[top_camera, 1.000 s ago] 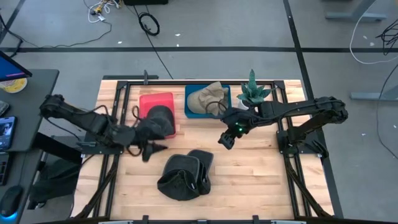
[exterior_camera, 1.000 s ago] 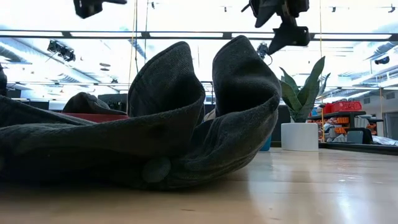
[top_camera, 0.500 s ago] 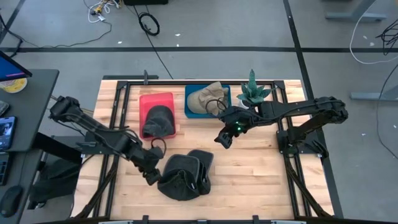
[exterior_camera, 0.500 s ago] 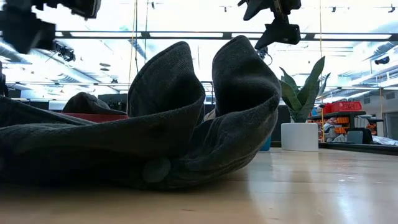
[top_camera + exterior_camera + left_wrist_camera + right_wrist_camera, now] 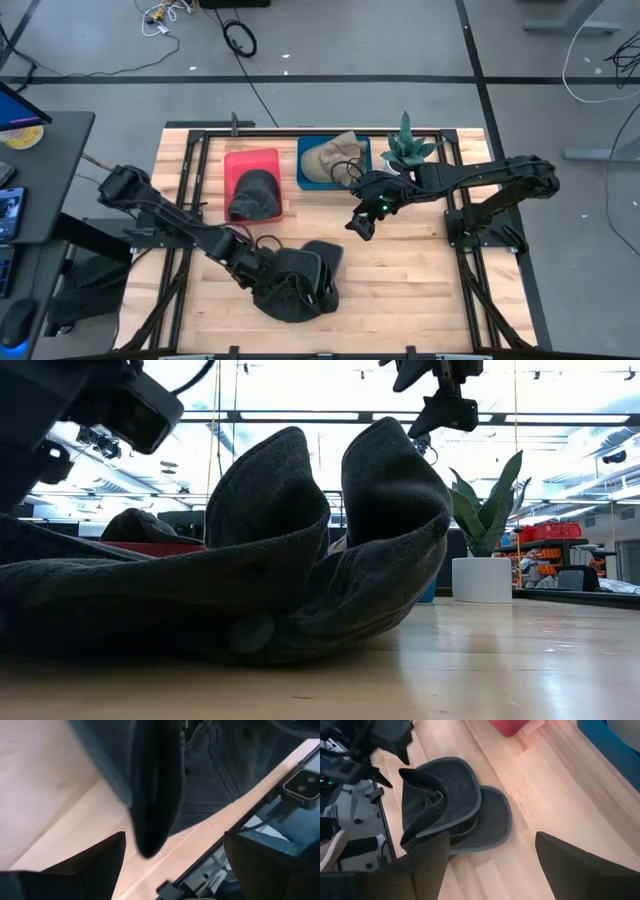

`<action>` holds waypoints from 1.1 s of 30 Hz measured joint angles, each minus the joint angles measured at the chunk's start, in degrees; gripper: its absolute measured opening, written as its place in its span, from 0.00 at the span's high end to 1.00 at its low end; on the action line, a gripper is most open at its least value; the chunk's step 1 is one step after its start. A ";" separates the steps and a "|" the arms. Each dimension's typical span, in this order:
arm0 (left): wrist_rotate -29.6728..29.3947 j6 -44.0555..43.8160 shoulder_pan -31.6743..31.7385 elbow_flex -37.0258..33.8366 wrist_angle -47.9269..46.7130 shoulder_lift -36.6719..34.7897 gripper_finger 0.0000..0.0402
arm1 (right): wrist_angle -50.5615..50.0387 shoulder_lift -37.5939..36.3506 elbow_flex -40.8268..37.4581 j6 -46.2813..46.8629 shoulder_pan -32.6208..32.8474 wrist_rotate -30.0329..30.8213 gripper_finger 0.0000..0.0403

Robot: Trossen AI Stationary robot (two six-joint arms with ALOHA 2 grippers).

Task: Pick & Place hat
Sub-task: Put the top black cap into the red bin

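Hats, two dark ones (image 5: 297,281), lie piled together at six o'clock on the wooden table (image 5: 420,280), crowns crumpled, brims overlapping. Another dark hat (image 5: 253,193) already sits in the red bin (image 5: 252,163) at eleven o'clock, and a tan hat (image 5: 330,160) fills the blue bin (image 5: 310,182) at twelve o'clock.

My left gripper (image 5: 262,284) is right at the nine o'clock edge of that pile, fingers (image 5: 102,865) spread wide. In my wrist view a folded brim edge (image 5: 155,795) stands up between them, so it looks like the piece to take.

To do this well, I judge I should settle the fingers either side of one brim only, deep enough that the soft felt does not slip out, and squeeze firmly before lifting. The risk is catching both hats at once, since they overlap; a slow lift would show whether the second one drags along.

My right gripper (image 5: 363,222) hangs spread and empty above the table at two o'clock from the pile, well apart from it. A potted plant (image 5: 406,150) stands beside the blue bin, well away from the pile.
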 joint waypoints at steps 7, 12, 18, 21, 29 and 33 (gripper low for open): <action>1.71 -1.80 -0.72 0.00 0.40 5.80 0.14 | 0.19 0.00 0.00 -0.07 0.00 -1.36 0.27; 3.51 -2.53 -0.71 0.00 2.61 7.19 0.17 | 0.21 0.00 0.00 -0.07 0.01 -1.60 0.27; 5.79 -3.06 -0.71 0.11 2.57 7.19 0.38 | 0.33 0.00 0.00 -0.58 0.02 -1.56 0.27; 6.41 -3.24 -0.71 0.11 2.51 7.19 0.56 | 0.36 0.00 0.00 -0.99 0.00 -1.54 0.27; 7.98 -2.83 -0.58 0.11 2.46 6.79 0.96 | 1.46 0.00 0.00 -1.43 0.02 -1.41 0.27; 8.20 -4.08 -0.58 0.11 2.34 3.89 0.98 | 1.99 0.00 0.00 -1.60 0.01 -1.41 0.27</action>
